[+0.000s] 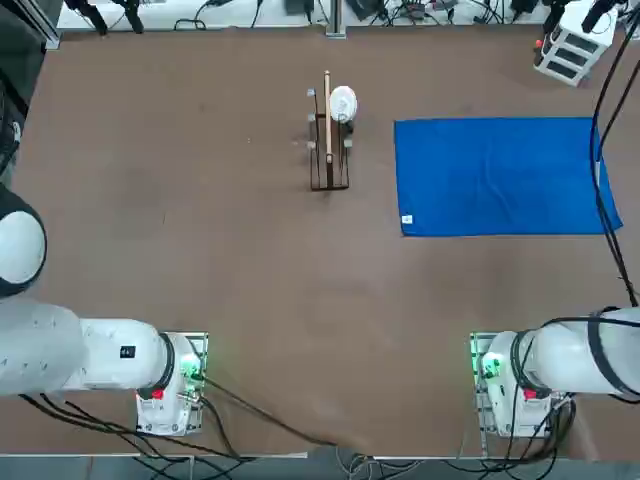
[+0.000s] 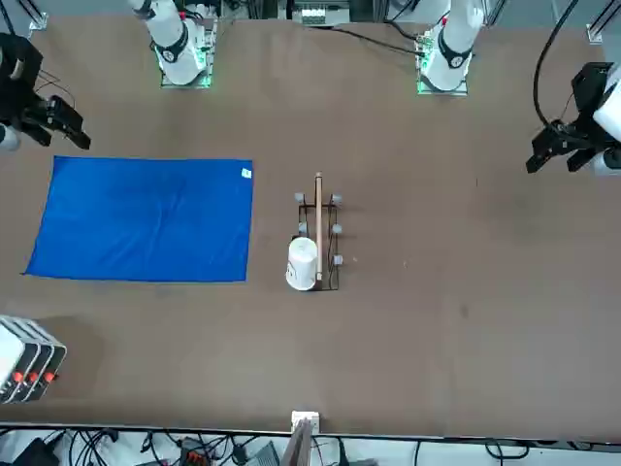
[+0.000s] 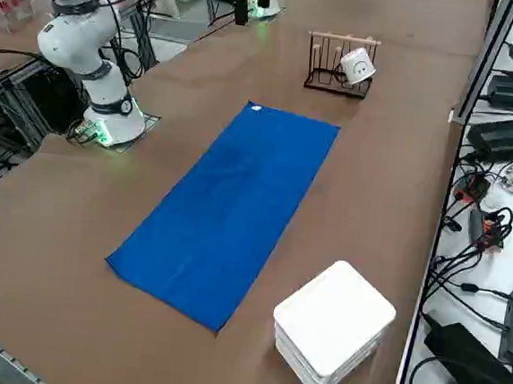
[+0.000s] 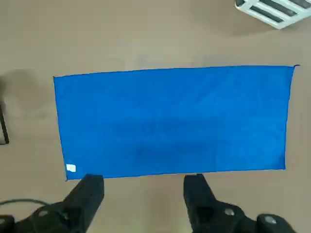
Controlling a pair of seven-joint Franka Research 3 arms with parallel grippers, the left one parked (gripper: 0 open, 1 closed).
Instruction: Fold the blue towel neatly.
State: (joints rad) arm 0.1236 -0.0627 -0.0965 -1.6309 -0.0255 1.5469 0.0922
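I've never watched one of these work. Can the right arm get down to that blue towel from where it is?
Probably yes. The blue towel lies flat and bare on the table, and the right tool hangs open above its near edge with nothing between. The wooden rack stands off to the side.

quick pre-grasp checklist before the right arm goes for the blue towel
1. Blue towel lies flat and fully spread on the table: ok.
2. White tag corner in view, at the towel's edge nearest the fingers: ok.
3. Right gripper open, hanging above the table just off the towel's near long edge: ok.
4. Nothing lying on the towel: ok.
5. Wooden rack with the white cup stands apart from the towel: ok.
6. White box near the towel's far corner, not touching it: ok, though close.
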